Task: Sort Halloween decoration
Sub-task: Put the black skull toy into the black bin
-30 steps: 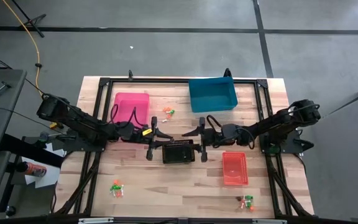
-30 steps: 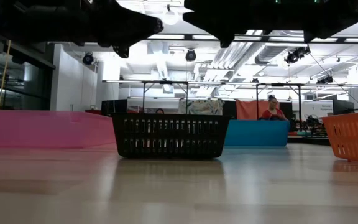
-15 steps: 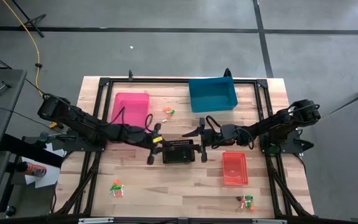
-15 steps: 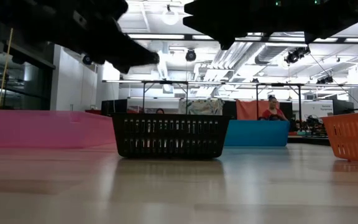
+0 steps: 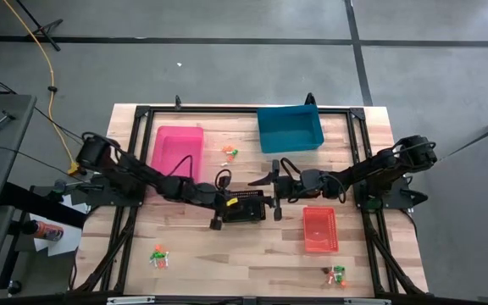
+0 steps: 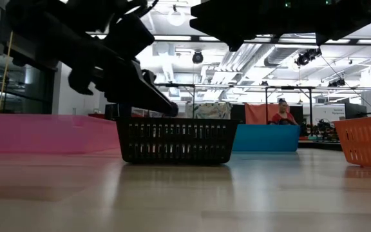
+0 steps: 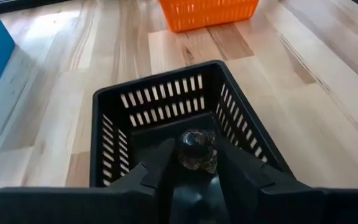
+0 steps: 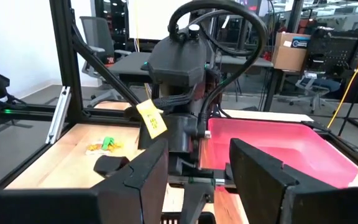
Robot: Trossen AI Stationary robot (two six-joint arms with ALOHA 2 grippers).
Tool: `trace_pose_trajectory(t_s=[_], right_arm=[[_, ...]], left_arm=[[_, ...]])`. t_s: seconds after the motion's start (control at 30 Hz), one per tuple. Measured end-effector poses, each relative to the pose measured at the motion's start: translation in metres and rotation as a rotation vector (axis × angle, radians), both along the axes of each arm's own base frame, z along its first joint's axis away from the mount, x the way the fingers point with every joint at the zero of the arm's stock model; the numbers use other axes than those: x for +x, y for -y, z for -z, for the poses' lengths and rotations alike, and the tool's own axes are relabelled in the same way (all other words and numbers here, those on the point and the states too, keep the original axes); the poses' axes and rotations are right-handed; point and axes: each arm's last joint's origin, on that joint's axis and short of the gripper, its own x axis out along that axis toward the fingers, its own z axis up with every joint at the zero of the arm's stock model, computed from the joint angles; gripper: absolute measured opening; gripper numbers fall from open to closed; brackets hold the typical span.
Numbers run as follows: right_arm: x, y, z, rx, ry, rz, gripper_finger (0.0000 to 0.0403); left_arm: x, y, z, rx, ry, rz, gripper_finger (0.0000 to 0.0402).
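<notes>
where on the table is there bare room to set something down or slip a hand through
Bare wood lies along the front edge between the trinket clusters and, and in front of the black bin. The back strip between the pink bin and blue bin is mostly free, apart from a small cluster. The centre is crowded: the left gripper and right gripper flank the black bin, the red bin beside it.

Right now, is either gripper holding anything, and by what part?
The left gripper is letting go of a small dark trinket between its fingertips, over the black bin. The right gripper is open and holds nothing.
</notes>
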Motion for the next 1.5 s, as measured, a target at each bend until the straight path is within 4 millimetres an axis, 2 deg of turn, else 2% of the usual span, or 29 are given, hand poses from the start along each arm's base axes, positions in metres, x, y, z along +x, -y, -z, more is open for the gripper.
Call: trace_pose_trajectory(t_s=[0.2, 0.33, 0.4, 0.53, 0.67, 0.73, 0.83, 0.97, 1.1, 1.2, 1.3, 1.4, 1.5], right_arm=[[0.000, 0.000, 0.002, 0.008, -0.016, 0.000, 0.0167], [0.000, 0.000, 0.001, 0.011, -0.016, -0.003, 0.0167], [-0.004, -0.002, -0.005, 0.023, -0.009, -0.017, 0.0167], [-0.025, -0.008, -0.034, 0.018, 0.001, -0.055, 0.0167], [-0.061, -0.007, -0.066, 0.060, -0.018, -0.038, 0.0167], [-0.077, -0.004, -0.077, 0.109, -0.025, -0.006, 0.0167], [-0.094, 0.000, -0.085, 0.181, -0.048, 0.031, 0.0167], [-0.098, -0.005, -0.081, 0.324, -0.111, -0.001, 0.0167], [-0.092, -0.030, -0.062, 0.519, -0.275, -0.147, 0.0167], [-0.089, -0.059, -0.043, 0.710, -0.445, -0.231, 0.0167], [-0.088, -0.092, -0.027, 0.968, -0.687, -0.238, 0.0167], [-0.087, -0.132, -0.024, 1.128, -0.939, -0.223, 0.0167], [-0.083, -0.167, -0.030, 1.179, -1.145, -0.150, 0.0167]], left_arm=[[0.005, 0.002, -0.002, -0.005, 0.004, -0.002, 0.0153], [-0.001, 0.001, -0.007, -0.013, -0.040, -0.011, 0.0185], [-0.008, 0.000, -0.017, -0.011, -0.063, -0.006, 0.0195], [-0.029, -0.003, -0.053, -0.018, -0.052, 0.003, 0.0201], [-0.052, -0.003, -0.089, -0.051, 0.028, 0.014, 0.0201], [-0.062, -0.002, -0.101, -0.062, 0.080, 0.028, 0.0202], [-0.073, -0.001, -0.106, -0.056, 0.168, 0.038, 0.0202], [-0.081, -0.003, -0.101, -0.043, 0.203, 0.006, 0.0202], [-0.082, -0.006, -0.096, -0.011, 0.192, -0.061, 0.0202], [-0.082, -0.007, -0.098, -0.007, 0.210, -0.082, 0.0202], [-0.081, -0.006, -0.102, -0.019, 0.254, -0.073, 0.0202], [-0.080, -0.006, -0.105, 0.011, 0.288, -0.057, 0.0202], [-0.079, -0.006, -0.107, 0.047, 0.311, -0.044, 0.0202]])
